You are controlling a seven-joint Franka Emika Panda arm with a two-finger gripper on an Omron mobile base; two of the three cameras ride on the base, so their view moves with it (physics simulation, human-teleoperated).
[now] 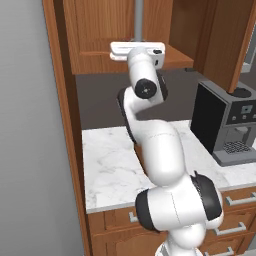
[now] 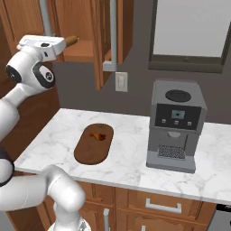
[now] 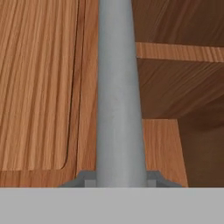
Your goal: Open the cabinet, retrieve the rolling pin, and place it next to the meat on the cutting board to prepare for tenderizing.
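A white Franka Panda robot arm with dark joints (image 1: pixel 160 165) rises from its base, bends at a rounded elbow and reaches upward and forward. Its forearm ends in a dark circular wrist joint (image 1: pixel 145 88), above which the flat white hand lies level, pointing away from the cameras. In the right base view the same hand sits at the upper left. The two-finger gripper (image 1: pixel 136 50) at the front of the hand has its jaws apart, one on each side of the cabinet door's handle.
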